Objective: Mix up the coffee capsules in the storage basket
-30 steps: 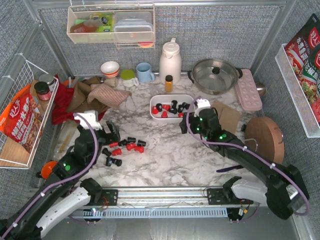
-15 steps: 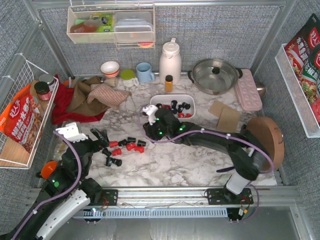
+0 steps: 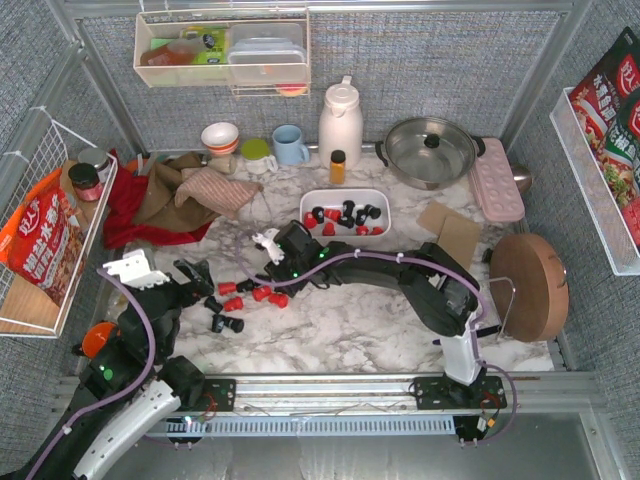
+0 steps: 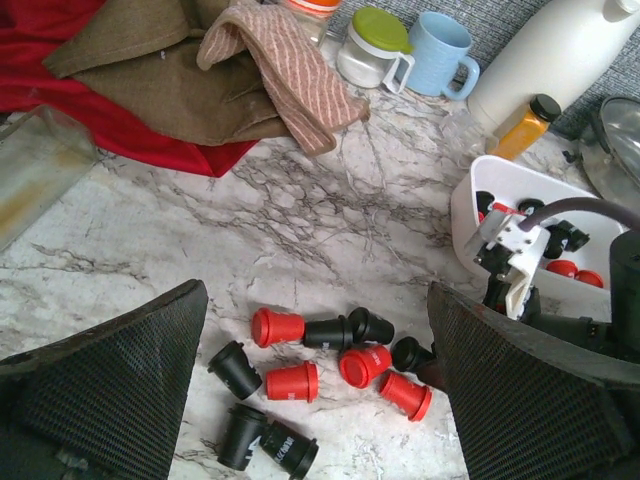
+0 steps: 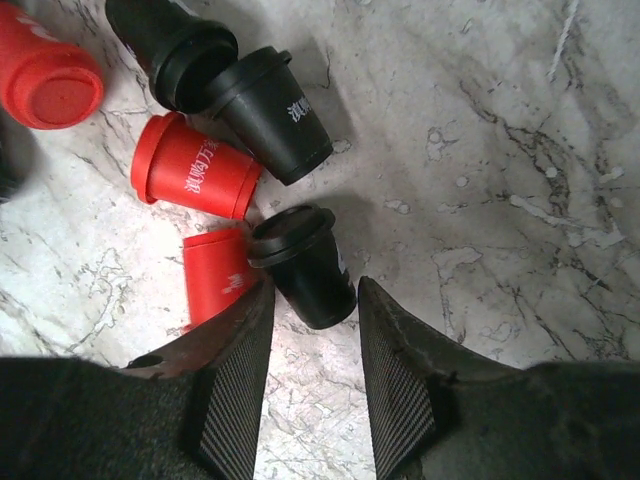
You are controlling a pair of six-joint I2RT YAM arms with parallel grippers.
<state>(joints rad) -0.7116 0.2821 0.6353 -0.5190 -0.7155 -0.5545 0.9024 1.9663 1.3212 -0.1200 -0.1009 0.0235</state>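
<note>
L side first: wire rack [image 3: 45,150] w/ an orange snack bag [image 3: 40,240] on the left wall. Beside it a red cloth [image 3: 125,210], brown cloth [image 3: 165,190] & striped towel [image 3: 215,188] lie heaped on the marble bench [image 3: 340,320].

L pincer [image 4: 318,300] hangs over the bench's front-left area, jaws spread fully wide, nothing in them. In its wrist view the two mesh-faced fingers [image 4: 110,380] sit at either edge of the pic.

Just right of it are loose coffee capsules [image 3: 245,298] on the bench, red & black mixed, most on their sides, several touching.

R arm reaches across from the right, so the R pincer [image 5: 313,290] sits at the right end of that scatter. Jaws are part-closed, one either side of a black capsule [image 5: 300,262] that lies on the bench w/ its rim end away from the pincer. There's very little gap either side, and I can't tell if the pads actually press it. A red capsule [image 5: 215,272] lies just beside, partly under the L-hand finger [image 5: 235,370].

Storage basket [image 3: 343,236] is behind & right of the R pincer, mid-bench, not touching it. It holds more capsules, black & red together. A white flask [image 3: 340,120] & small yellow bottle [image 3: 338,165] stand just behind it.

Far right: lidded pot [image 3: 430,150], pink tray [image 3: 497,180], round wooden board [image 3: 530,280].
</note>
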